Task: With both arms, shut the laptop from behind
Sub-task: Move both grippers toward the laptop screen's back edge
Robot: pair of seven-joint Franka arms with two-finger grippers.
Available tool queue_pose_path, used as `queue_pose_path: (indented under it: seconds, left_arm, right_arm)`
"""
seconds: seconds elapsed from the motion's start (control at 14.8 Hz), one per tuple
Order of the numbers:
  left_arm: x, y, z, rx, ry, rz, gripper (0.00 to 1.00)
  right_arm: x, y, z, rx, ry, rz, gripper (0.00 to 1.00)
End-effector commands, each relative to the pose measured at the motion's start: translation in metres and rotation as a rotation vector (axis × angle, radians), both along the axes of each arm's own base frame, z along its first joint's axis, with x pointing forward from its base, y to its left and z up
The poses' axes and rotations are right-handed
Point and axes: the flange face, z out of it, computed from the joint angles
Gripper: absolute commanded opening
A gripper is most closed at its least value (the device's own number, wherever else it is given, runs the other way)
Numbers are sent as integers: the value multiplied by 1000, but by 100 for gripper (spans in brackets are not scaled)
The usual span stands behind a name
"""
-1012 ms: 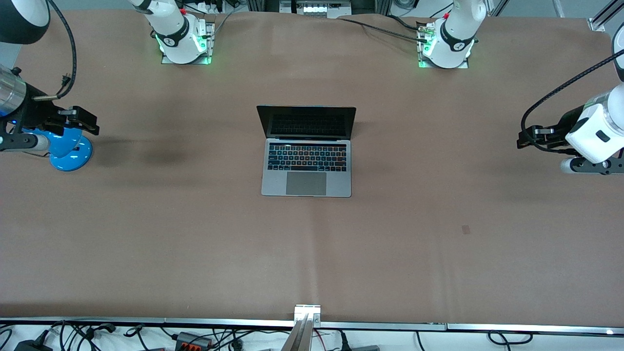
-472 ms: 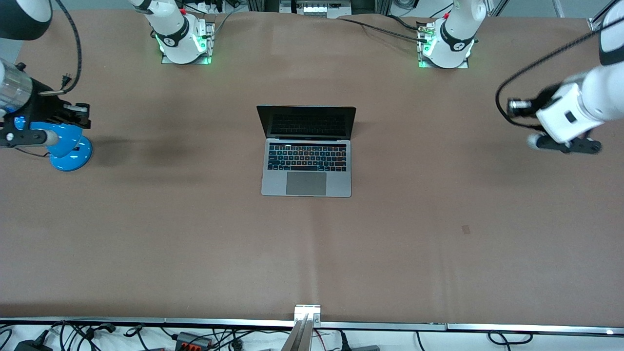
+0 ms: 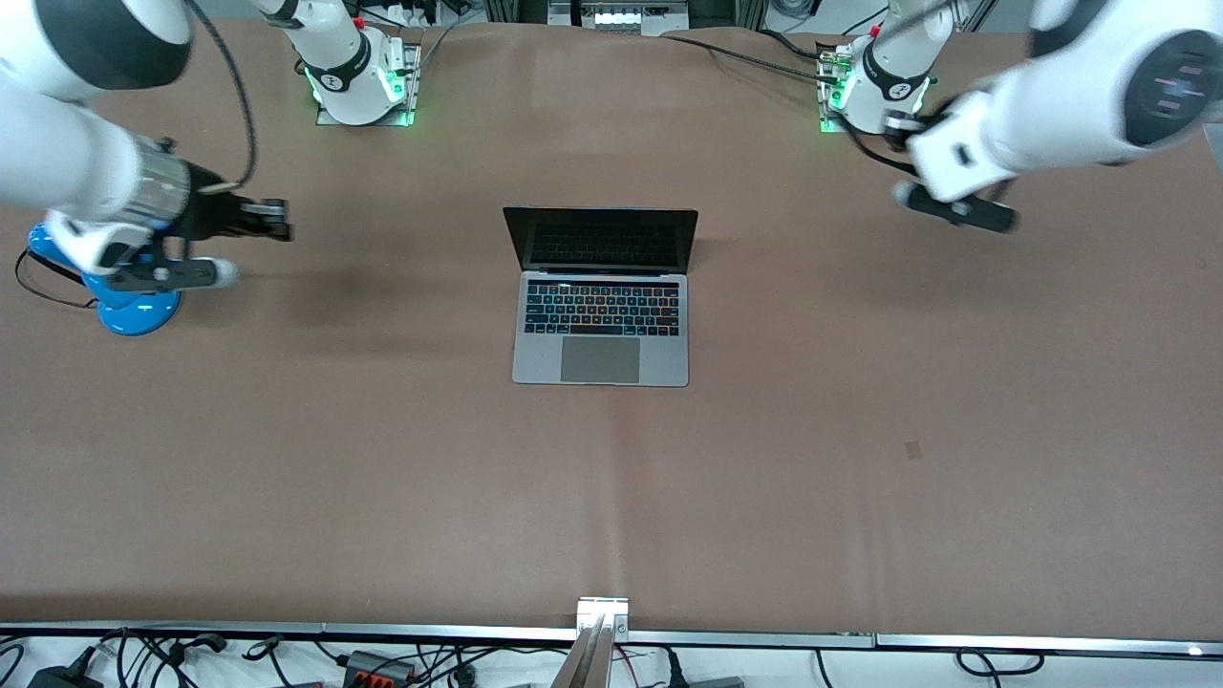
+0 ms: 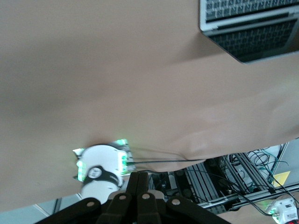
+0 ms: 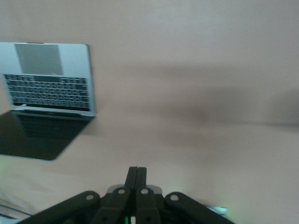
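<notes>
Brown table [image 3: 382, 459] with open laptop [image 3: 601, 315]; left pincer [image 4: 138, 183] and right pincer [image 5: 137, 177] clenched, empty.

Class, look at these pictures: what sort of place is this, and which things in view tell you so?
Probably a robotics lab. Two white arms are bolted to a brown-covered table, the left gripper and right gripper both shut; an open laptop sits between them; cables trail along the table's edge.

— What's on the bench [image 3: 382, 478]?
— An open laptop [image 3: 601, 320] mid-bench, keyboard toward the front camera. A blue stand [image 3: 134, 306] sits near the right arm's end.
— Anything else?
— Two arm bases [image 3: 358, 81] along the edge farthest from the camera.
</notes>
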Motion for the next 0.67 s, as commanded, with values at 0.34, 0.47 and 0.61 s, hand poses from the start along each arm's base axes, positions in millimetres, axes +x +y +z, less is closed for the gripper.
queue_pose_path:
  seconds: [0.34, 0.47, 0.61]
  left_arm:
    - [-100, -136, -34, 140, -48, -66, 1]
    - [-123, -158, -64, 135, -95, -47, 1]
    - [-133, -170, -84, 83, -114, -10, 1]
  right_arm:
    - [-108, 113, -81, 32, -26, -103, 0]
    - [-124, 137, -91, 14, -19, -114, 0]
    - [-138, 155, -99, 3, -10, -108, 0]
